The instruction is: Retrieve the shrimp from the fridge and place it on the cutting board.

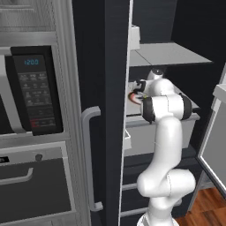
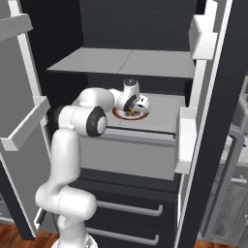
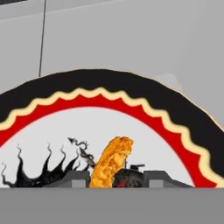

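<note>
The fridge [image 2: 213, 145] is open, and the white arm reaches into it. In the right base view, the gripper [image 2: 137, 107] is near the middle of the frame, low over a plate [image 2: 122, 113] that sits on a pale grey shelf [image 2: 164, 116]. In the left base view, the plate [image 1: 131, 96] peeks out as a bit of orange-red just right of the door edge, in the middle of the frame, with the hand right beside it.

In the hand view, the plate [image 3: 113, 100] is very close. It has a black rim, a wavy yellow line, a red ring and a white middle with black spiky drawings at the lower left. The shrimp [image 3: 111, 162] is a small orange curved bit in the lower middle of the frame. It lies on the white part of the plate. The two dark finger tips [image 3: 162, 178] poke up at the bottom, one on each side of the shrimp. They are set apart with the shrimp between them. I cannot tell if they press on it or just stand beside it.

In the left base view, a black microwave [image 1: 33, 88] with a blue clock is at the upper left, and a grey oven [image 1: 31, 185] is below it. Dark drawers [image 2: 131, 208] sit under the shelf at the bottom of the right base view.
</note>
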